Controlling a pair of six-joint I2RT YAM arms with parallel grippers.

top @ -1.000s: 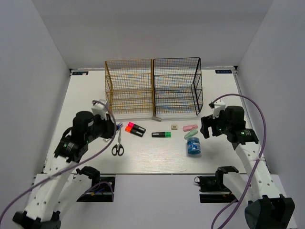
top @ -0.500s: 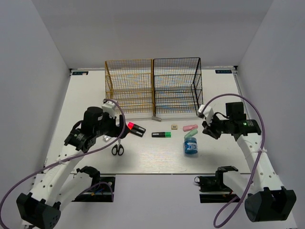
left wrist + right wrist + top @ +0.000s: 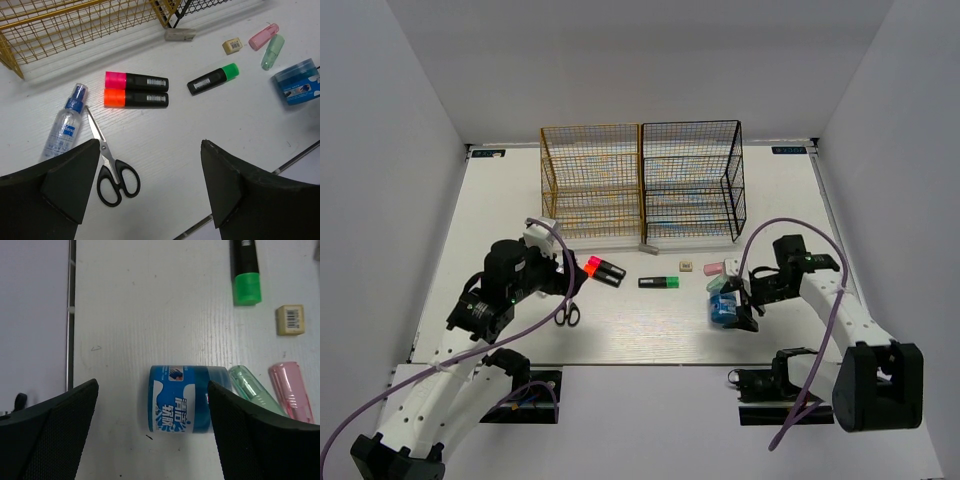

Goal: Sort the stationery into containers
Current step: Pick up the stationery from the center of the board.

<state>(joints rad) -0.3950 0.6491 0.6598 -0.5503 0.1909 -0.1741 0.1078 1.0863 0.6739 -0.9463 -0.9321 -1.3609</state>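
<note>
While over blue roll [image 3: 182,399], R gripper [image 3: 152,405] w/ jaws wide apart.

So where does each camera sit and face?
Top external: above and behind the left arm and right arm, looking down at the table, yellow rack and black rack; both show.
Left wrist: on the left arm, facing down at the scissors; its fingers show.
Right wrist: on the right arm, facing down at the blue roll; its fingers show.
Shared: both wrist views hold the green-ended marker and blue roll.
</note>
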